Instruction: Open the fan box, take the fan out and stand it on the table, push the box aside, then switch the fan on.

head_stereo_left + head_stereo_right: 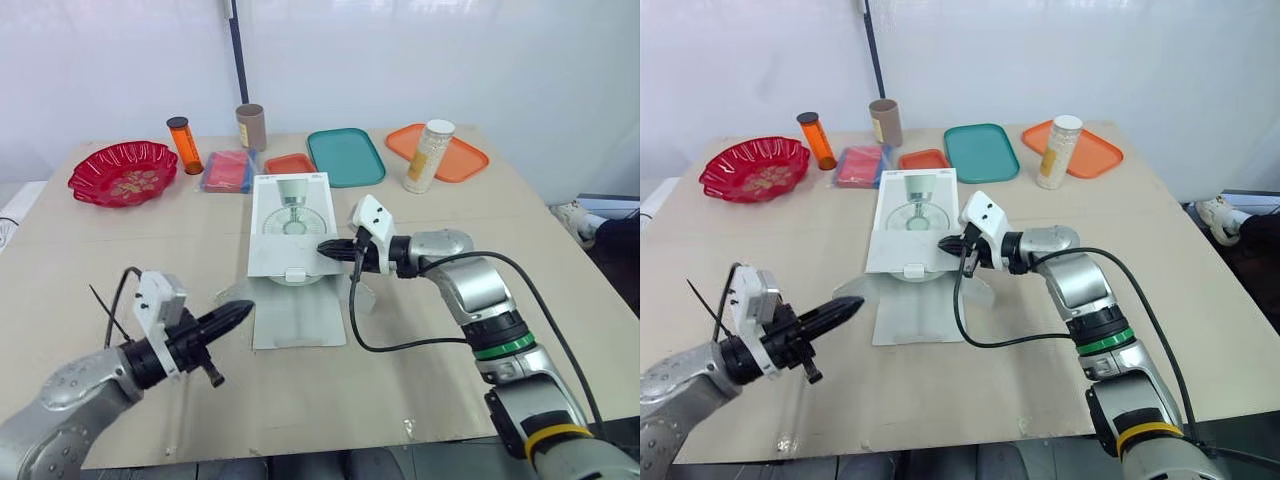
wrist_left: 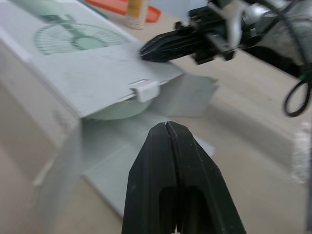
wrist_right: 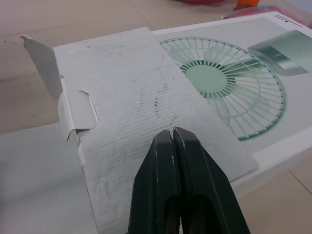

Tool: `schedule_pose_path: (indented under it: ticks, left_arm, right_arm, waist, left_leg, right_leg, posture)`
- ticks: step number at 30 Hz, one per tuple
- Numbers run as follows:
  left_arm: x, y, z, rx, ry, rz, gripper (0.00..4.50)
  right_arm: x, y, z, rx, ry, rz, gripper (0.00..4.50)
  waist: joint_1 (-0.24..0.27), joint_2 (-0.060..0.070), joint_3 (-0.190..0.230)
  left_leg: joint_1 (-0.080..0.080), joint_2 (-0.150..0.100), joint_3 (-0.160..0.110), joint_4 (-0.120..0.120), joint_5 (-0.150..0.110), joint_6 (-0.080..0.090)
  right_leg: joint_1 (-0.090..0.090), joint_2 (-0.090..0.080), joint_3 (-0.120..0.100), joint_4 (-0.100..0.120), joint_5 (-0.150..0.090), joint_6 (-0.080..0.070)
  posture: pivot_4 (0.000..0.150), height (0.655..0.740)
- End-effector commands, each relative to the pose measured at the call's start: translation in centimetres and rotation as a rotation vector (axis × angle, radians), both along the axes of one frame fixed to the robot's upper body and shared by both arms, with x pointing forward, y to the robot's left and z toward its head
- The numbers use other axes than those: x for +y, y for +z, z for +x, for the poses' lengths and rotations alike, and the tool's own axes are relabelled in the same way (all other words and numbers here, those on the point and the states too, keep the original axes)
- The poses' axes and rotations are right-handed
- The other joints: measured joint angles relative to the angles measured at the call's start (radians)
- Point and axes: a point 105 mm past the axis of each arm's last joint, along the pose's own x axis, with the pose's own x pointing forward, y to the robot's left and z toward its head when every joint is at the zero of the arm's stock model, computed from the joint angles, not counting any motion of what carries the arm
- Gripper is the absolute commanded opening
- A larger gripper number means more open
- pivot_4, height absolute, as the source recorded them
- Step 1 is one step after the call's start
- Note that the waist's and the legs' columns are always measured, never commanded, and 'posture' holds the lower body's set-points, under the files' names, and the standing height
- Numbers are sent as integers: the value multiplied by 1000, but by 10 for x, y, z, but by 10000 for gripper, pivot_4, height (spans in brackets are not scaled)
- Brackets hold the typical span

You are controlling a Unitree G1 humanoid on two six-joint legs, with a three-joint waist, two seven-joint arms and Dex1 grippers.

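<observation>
The white fan box (image 1: 290, 225) is seen near the middle of the table (image 1: 450, 330), its printed lid turned up toward the head camera and its front flap (image 1: 295, 315) laid flat on the tabletop on the robot's side. A small tuck tab (image 1: 295, 274) is seen at the lid's front edge, and beneath that raised edge a pale green rounded form (image 2: 119, 109) is partly seen; more of it cannot be made out. The right gripper (image 1: 325, 250) is held with its fingers pressed together and nothing between them, the tips set against the lid close to its right front corner. The left gripper (image 1: 245, 311) is likewise clenched on nothing and is held above the bare table, just left of the flat flap and pointed toward the box, apart from it. Bare tabletop is left open on the near side and to the right of the box. Behind the box the far edge is crowded: a small orange tray (image 1: 291, 163) and a pink packet (image 1: 228, 171) are placed just beyond it, with a teal tray (image 1: 346, 156), an orange tray (image 1: 462, 158) bearing a tall white-capped jar (image 1: 430, 155), a brown cylinder (image 1: 251, 126) and an orange bottle (image 1: 184, 144) near them. A red bowl (image 1: 122, 172) is set well to the left.
</observation>
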Motion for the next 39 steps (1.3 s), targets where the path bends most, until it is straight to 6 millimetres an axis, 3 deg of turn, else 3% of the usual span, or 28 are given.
schedule_pose_path:
  ticks: [1, 6, 8, 9, 16, 27, 33, 39]
  left_arm:
    - [-4, 0, -6, 16, 13, -29, 13537]
    - [-1, -15, -10, 97, 65, -90, 28925]
    - [-2, -15, -7, 117, 92, -149, 37323]
    - [-2, -16, -5, 138, 107, -196, 38201]
    - [-5, -31, 5, 273, 158, -372, 38201]
    - [-30, -48, 23, 428, 151, -635, 38201]
    - [-43, -52, 20, 450, 104, -631, 38201]
    - [-40, -53, 20, 450, 124, -611, 38201]
  right_arm:
    - [0, -12, -1, 39, 13, -41, 0]
    - [0, -12, -1, 38, 18, -50, 0]
    - [0, -12, -1, 39, 20, -53, 0]
    - [0, -12, -1, 39, 20, -54, 0]
    - [0, -12, -1, 41, 22, -59, 0]
    - [-12, -9, -3, 35, 6, -85, 0]
    - [-16, -8, -3, 36, -1, -100, 0]
    - [-6, -3, -1, 33, 11, -65, 0]
  waist:
    - [0, 0, 0]
    - [1, 0, 0]
    - [1, 0, 0]
    - [1, 0, 0]
    - [1, 0, 0]
    - [4, 0, -1]
    - [8, 0, -1]
    - [10, 0, -1]
  left_leg:
    - [0, 0, 0, 0, 0, 0]
    - [0, 0, 1, 0, 0, 0]
    - [0, 0, 1, 0, 0, 0]
    - [0, 0, 1, 0, 0, 0]
    - [1, 1, 1, 0, -1, 0]
    - [1, 1, 1, 0, -1, 0]
    - [1, 1, 2, 0, -1, 0]
    - [1, 1, 2, 0, -1, 0]
  right_leg:
    - [0, 0, 0, 0, 0, 0]
    - [0, 0, 1, 0, -1, -1]
    - [0, 0, 1, 0, -1, -1]
    - [0, 0, 1, 0, -1, -1]
    - [0, 0, 1, 0, -1, -2]
    - [1, 0, 1, -1, -1, -2]
    - [1, 0, 1, -1, -1, -2]
    - [0, 0, 1, -1, -2, -1]
  posture:
    - [1500, 7384]
    - [1500, 7384]
    - [1500, 7384]
    - [1500, 7384]
    - [1500, 7384]
    - [1500, 7384]
    - [1500, 7384]
    - [1500, 7384]
